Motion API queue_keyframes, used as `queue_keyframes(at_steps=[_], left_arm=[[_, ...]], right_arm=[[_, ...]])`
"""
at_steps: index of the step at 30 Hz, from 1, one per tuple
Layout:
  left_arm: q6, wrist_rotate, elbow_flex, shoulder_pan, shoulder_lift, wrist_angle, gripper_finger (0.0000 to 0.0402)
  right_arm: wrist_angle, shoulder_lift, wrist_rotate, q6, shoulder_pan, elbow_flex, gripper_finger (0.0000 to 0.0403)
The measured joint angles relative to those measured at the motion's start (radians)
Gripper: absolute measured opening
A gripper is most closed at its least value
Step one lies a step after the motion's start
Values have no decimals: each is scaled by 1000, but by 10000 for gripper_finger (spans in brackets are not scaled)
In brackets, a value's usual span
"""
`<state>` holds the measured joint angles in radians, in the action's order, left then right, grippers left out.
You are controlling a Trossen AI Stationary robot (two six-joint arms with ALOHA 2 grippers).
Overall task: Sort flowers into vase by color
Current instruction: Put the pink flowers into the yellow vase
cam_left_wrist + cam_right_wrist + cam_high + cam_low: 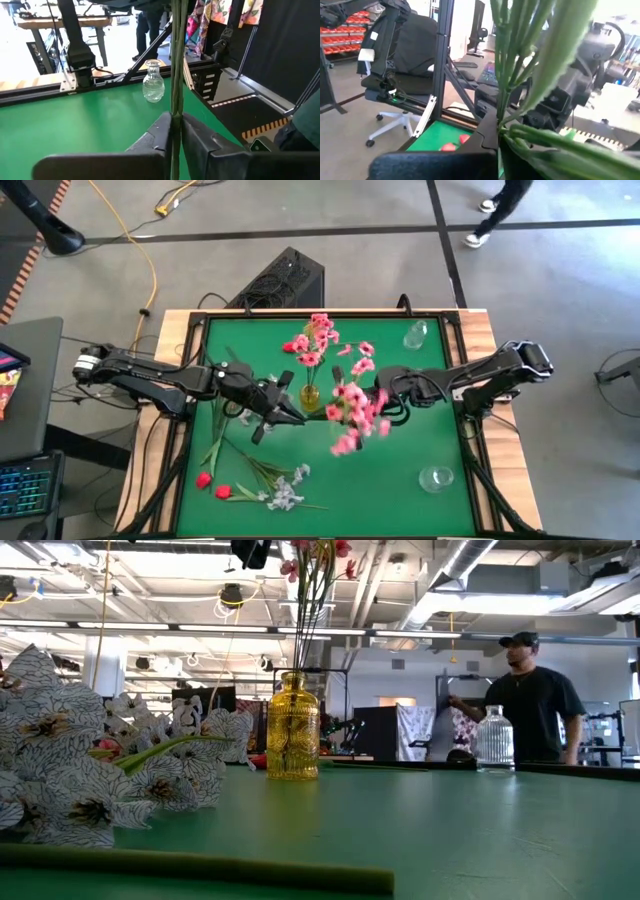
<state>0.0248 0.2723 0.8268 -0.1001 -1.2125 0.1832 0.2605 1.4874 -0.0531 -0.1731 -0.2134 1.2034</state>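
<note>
A pink flower spray [352, 420] hangs in the air over the middle of the green table [400, 500], between my two grippers. My left gripper [296, 416] [174, 131] is shut on its thin green stem [176, 75]. My right gripper [383, 400] [499, 131] is shut on the leafy stem [501, 90] closer to the blossoms. Just beyond them, a yellow vase [310, 395] [292, 728] stands on the table and holds other pink flowers [318, 338]. Red buds [205, 479] and white-grey flowers [285, 492] [60, 770] lie at the near left. My left gripper pinches the bare stem [175, 117] between its two fingers, which lie across it. The fingers come roughly level from the table's left side. The spray is lifted clear of the table. My right gripper pinches the stem where leaves branch off [501, 120] between its two fingers, lying across it. The fingers come level from the table's right side. The blossoms spread beside the fingers, clear of the table.
One clear glass vase [415, 335] [153, 82] stands at the far right, another [437, 477] at the near right. Loose green stems [225, 435] lie left of centre. A person [530, 690] stands beyond the table's far edge.
</note>
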Motion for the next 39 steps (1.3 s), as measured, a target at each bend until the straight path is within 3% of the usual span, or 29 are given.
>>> queue_keyframes(at_steps=[3,8,14,24,39], left_arm=[[-18,-19,0,6,19,-45,63],[-74,-82,0,41,99,-176,135],[-73,-145,0,114,226,-265,186],[-72,-210,0,207,279,-283,192],[-93,-229,0,238,279,-338,192]], right_arm=[[-77,-19,0,41,0,-1,38],[-254,-104,15,30,6,-1,22],[-299,-195,135,-33,23,-19,22],[12,-191,161,-45,135,-185,22],[84,-27,159,-64,184,-189,27]])
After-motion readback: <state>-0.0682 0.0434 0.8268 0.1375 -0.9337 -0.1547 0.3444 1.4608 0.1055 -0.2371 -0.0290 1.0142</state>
